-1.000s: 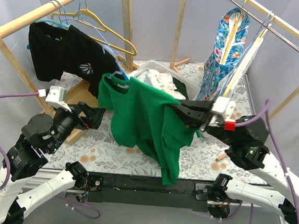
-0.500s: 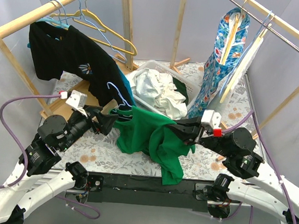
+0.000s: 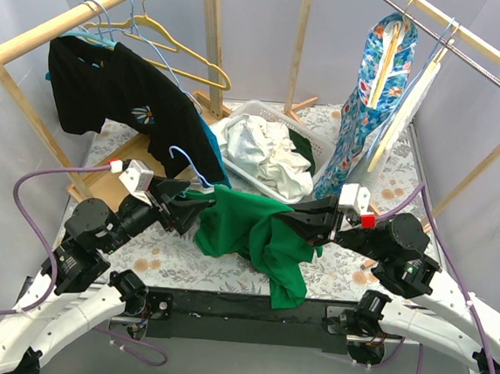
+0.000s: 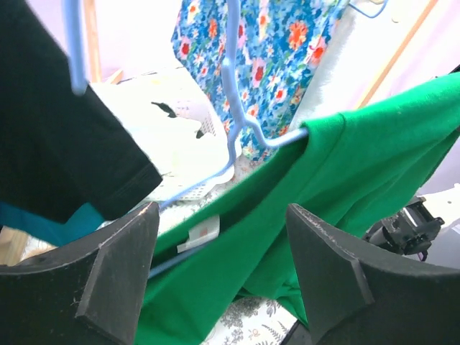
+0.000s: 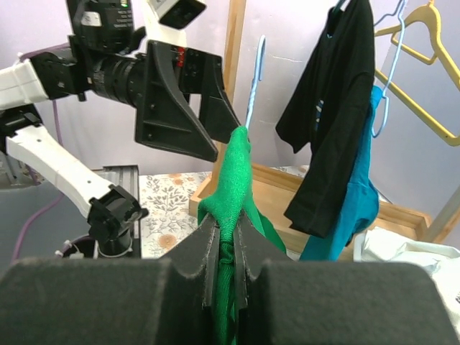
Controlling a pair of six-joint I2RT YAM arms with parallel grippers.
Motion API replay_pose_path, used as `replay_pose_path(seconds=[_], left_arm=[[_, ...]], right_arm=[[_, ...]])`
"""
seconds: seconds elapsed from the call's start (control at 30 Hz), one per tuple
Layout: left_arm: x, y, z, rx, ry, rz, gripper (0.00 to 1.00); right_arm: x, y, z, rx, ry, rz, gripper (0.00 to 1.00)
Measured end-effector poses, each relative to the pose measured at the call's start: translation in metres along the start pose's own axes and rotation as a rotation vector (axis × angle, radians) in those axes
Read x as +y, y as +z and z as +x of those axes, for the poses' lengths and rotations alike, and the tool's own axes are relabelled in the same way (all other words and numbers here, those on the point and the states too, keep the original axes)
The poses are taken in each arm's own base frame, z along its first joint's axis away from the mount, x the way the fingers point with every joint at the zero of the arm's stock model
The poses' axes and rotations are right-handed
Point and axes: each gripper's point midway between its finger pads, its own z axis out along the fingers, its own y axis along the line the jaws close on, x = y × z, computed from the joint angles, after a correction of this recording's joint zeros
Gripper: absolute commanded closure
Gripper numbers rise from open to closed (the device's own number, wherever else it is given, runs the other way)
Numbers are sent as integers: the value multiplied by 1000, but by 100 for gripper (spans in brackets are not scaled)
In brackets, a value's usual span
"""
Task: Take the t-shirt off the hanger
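The green t-shirt [image 3: 251, 229] hangs bunched between my two grippers, well above the table, still on a light blue hanger [image 3: 187, 161] whose hook sticks up at its left end. My right gripper [image 3: 305, 223] is shut on a fold of the green t-shirt [image 5: 236, 172], with the hanger's hook [image 5: 255, 75] rising just beyond it. My left gripper [image 3: 192, 210] is open. Its fingers [image 4: 118, 267] stand on either side of the shirt's collar [image 4: 316, 180] and the hanger's wire [image 4: 234, 86] without touching them. A white label [image 4: 198, 231] shows inside the collar.
A white basket [image 3: 245, 110] of crumpled white cloth stands behind the shirt. A black t-shirt [image 3: 110, 87] and a yellow hanger [image 3: 195, 60] hang on the left wooden rail. A blue floral garment [image 3: 373, 84] hangs on the right rail. A wooden box [image 3: 128, 154] sits at left.
The shirt and hanger have come down a little with my right gripper, still well above the table. My left gripper moved right, up to the collar, and its jaws narrowed.
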Motion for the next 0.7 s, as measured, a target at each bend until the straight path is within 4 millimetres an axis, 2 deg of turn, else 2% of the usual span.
replay_pose_path(seconds=[0.17, 0.37, 0.6, 0.7], left_arm=[[1, 11, 4, 12, 9, 4, 34], [4, 13, 7, 5, 22, -1, 40], [2, 6, -2, -30, 34, 6, 27], [1, 0, -8, -59, 43, 6, 26]], right_arm=[[2, 1, 0, -4, 10, -12, 99], [3, 1, 0, -3, 10, -16, 99], [5, -2, -5, -15, 8, -22, 99], [7, -4, -9, -25, 8, -31, 99]])
